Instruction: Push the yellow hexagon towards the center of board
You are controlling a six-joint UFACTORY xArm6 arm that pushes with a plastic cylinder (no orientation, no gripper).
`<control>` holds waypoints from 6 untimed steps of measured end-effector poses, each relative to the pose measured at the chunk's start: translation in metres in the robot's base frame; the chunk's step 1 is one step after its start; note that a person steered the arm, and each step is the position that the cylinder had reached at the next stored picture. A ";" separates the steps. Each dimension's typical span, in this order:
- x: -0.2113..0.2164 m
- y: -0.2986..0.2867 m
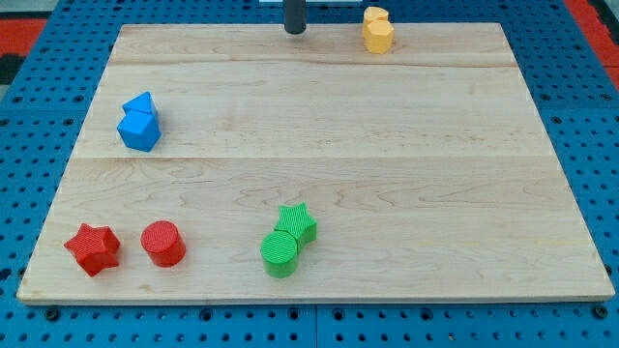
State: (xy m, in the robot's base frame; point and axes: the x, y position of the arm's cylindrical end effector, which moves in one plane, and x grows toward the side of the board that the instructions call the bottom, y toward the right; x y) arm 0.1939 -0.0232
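Note:
The yellow hexagon (378, 38) sits at the view's top edge of the wooden board (319, 116), right of the middle. A second yellow block (374, 15), its shape unclear, touches it from behind. My tip (294, 32) rests on the board's top edge, to the view's left of the yellow hexagon with a clear gap between them. It touches no block.
Two blue blocks (139, 123) sit together at the view's left. A red star (93, 248) and a red cylinder (163, 243) lie at the bottom left. A green star (297, 221) touches a green cylinder (280, 253) at the bottom middle.

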 end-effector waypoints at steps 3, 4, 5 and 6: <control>0.071 0.212; -0.002 0.260; -0.003 0.251; -0.003 0.190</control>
State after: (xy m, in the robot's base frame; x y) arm 0.1911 0.1668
